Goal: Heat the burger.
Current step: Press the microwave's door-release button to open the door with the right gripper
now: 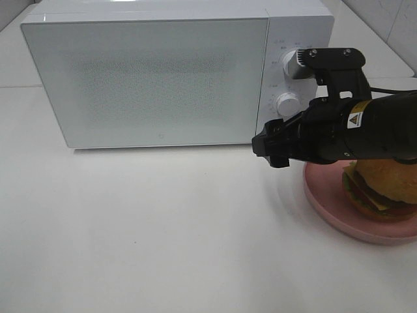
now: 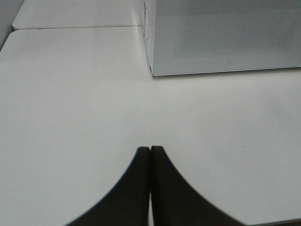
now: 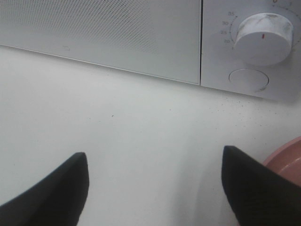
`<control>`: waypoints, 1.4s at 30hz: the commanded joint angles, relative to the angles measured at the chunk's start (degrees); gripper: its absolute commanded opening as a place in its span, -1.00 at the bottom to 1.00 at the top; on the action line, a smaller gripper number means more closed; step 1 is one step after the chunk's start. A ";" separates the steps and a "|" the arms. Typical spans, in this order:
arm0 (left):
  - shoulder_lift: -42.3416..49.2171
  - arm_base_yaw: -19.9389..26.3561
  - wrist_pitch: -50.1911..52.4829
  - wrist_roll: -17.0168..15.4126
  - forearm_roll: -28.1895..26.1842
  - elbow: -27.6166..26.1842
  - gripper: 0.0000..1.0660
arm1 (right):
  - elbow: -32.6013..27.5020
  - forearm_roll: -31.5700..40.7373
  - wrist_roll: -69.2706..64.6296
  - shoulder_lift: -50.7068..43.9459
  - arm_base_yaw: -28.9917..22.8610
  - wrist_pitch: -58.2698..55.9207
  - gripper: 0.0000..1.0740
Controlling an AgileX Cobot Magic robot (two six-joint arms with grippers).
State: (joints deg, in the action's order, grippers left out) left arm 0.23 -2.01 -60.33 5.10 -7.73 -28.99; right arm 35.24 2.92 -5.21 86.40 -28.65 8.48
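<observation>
- Our right pincer (image 3: 155, 186) hangs wide open and empty before the shut microwave (image 1: 150, 78); our left pincer (image 2: 150, 188) is closed on nothing.
- The burger (image 1: 384, 186) sits on the pink plate (image 1: 322, 195) beside it.
- We judge the door comes first: press the round door button (image 3: 248, 80) squarely, clear of the knob (image 3: 261, 37).

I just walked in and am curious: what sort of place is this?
Probably a mock kitchen counter: a white microwave with its door shut, a burger on a pink plate, both on a plain white tabletop.
</observation>
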 commanded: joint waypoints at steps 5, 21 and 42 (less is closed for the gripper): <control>1.15 0.23 0.63 -0.29 -0.17 0.11 -0.99 | 0.40 -0.29 -0.34 2.92 -0.17 3.95 0.13; 1.15 0.23 0.63 -0.29 -0.17 0.11 -0.99 | 0.40 -0.29 -0.34 7.96 -0.17 10.31 -1.00; 1.15 0.23 0.63 -0.29 -0.17 0.11 -0.99 | 0.40 -0.29 -30.88 7.96 -0.17 20.57 -1.00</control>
State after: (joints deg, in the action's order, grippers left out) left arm 0.23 -2.01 -60.33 5.10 -7.73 -28.99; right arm 35.24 2.92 -31.86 94.54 -28.65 27.56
